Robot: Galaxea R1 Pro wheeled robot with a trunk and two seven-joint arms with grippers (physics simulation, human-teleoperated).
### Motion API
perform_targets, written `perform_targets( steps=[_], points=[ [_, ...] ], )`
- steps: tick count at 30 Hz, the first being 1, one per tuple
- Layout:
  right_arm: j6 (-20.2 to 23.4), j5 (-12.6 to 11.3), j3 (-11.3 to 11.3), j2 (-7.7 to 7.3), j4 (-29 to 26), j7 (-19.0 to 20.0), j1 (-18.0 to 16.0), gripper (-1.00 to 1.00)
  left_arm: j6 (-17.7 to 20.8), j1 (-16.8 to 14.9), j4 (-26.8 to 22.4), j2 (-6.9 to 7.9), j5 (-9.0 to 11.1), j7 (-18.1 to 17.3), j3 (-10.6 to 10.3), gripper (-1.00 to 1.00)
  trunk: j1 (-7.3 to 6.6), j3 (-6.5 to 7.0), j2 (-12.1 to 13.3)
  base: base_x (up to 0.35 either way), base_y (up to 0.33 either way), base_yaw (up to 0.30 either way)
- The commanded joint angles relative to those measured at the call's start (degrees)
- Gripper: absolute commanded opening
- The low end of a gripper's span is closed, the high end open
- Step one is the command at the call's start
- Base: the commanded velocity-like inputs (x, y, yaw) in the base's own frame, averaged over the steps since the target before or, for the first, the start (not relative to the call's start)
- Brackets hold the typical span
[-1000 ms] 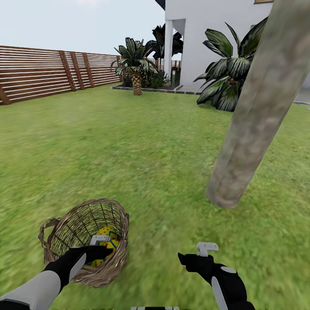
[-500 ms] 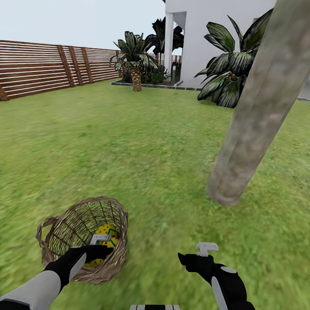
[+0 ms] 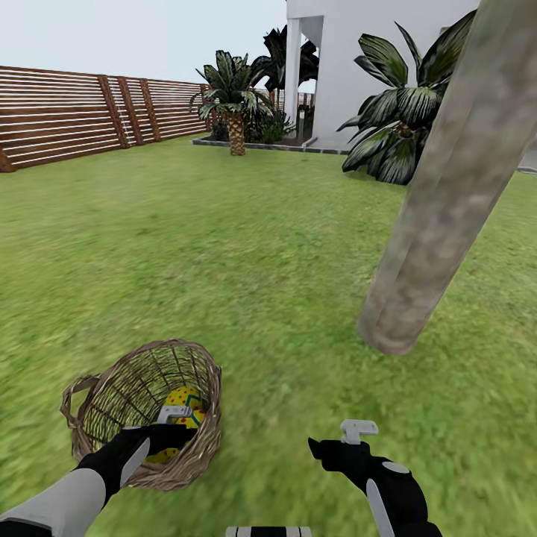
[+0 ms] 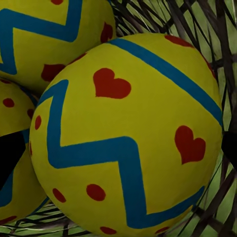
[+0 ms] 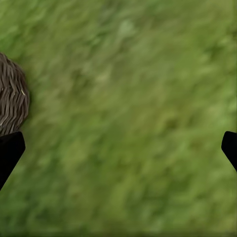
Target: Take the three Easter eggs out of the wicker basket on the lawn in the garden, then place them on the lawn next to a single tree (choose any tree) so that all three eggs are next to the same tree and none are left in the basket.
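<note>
A: Head view first. Wicker basket point(image 3: 142, 414) low left of frame, sitting on the lawn point(image 3: 224, 246). Yellow Easter egg point(image 3: 183, 406) visible through the open top, inside the basket.
B: Left gripper point(image 3: 165, 431) reaching over the near rim, down into the basket. Spread of the fingers not readable from here. Right gripper point(image 3: 350, 440) low centre-right, hovering above bare grass, nothing in it.
A: Tree point(image 3: 440, 201) right side, thick grey-brown trunk leaning, base meeting the grass right of centre, well apart from the basket. Fence point(image 3: 82, 119) upper left, palm point(image 3: 235, 104) upper centre, white house point(image 3: 350, 52) top right.
B: Left wrist view next. Big Easter egg point(image 4: 128, 133) centre frame, blue zigzag, red hearts and dots. Second egg point(image 4: 49, 34) upper left touching it, third egg point(image 4: 12, 187) at left edge. All three inside the wicker basket point(image 4: 217, 44), weave showing at right and along the bottom.
A: Dark fingertips point(image 4: 10, 155) at far left and far right edges, spread wide, flanking the centre egg, not gripping it.
B: Right wrist view. Lawn point(image 5: 128, 113) all over, blurry. Basket point(image 5: 11, 101) edge at mid left. Fingertips point(image 5: 9, 150) at both side edges, spread wide, holding nothing.
</note>
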Motion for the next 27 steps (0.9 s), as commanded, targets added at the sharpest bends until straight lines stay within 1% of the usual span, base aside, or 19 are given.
perform_targets(
  steps=[1,8,10,11,20,22,27],
  points=[
    [0.28,-0.29,-0.04,0.02,-0.06,-0.01,-0.02,1.00,0.38,0.00,-0.10,0.05,0.59,-0.05,-0.30,1.00,-0.01,-0.05,-0.02,0.000,0.000,0.000],
    [0.28,-0.29,-0.04,0.01,-0.06,-0.01,-0.02,1.00,0.44,0.00,-0.11,0.11,0.55,-1.42,-0.30,1.00,-0.01,-0.05,-0.02,0.000,0.000,0.000],
    [0.28,-0.29,-0.04,0.03,-0.06,-0.01,-0.02,1.00,0.41,0.00,-0.11,0.13,0.56,-1.74,-0.30,1.00,0.04,-0.49,-0.05,0.000,0.000,0.000],
    [0.28,-0.29,-0.04,0.01,-0.06,-0.01,-0.02,1.00,0.40,0.00,-0.09,0.12,0.57,-1.77,-0.30,1.00,0.07,-0.71,-0.06,0.000,0.000,0.000],
    [0.28,-0.29,-0.04,0.03,-0.05,-0.01,-0.02,1.00,0.46,-0.01,0.06,0.14,0.59,-1.81,-0.30,1.00,0.07,-0.71,-0.06,0.000,0.000,0.000],
    [0.28,-0.29,-0.04,0.01,-0.06,-0.01,-0.02,1.00,0.46,-0.01,0.12,0.14,0.59,-1.81,-0.30,1.00,0.12,-1.16,-0.09,0.000,0.000,0.000],
    [0.28,-0.29,-0.04,0.02,-0.06,-0.01,-0.02,1.00,0.47,-0.03,0.23,0.14,0.59,-1.81,-0.30,1.00,0.12,-1.16,-0.09,0.000,0.000,0.000]
  ],
)
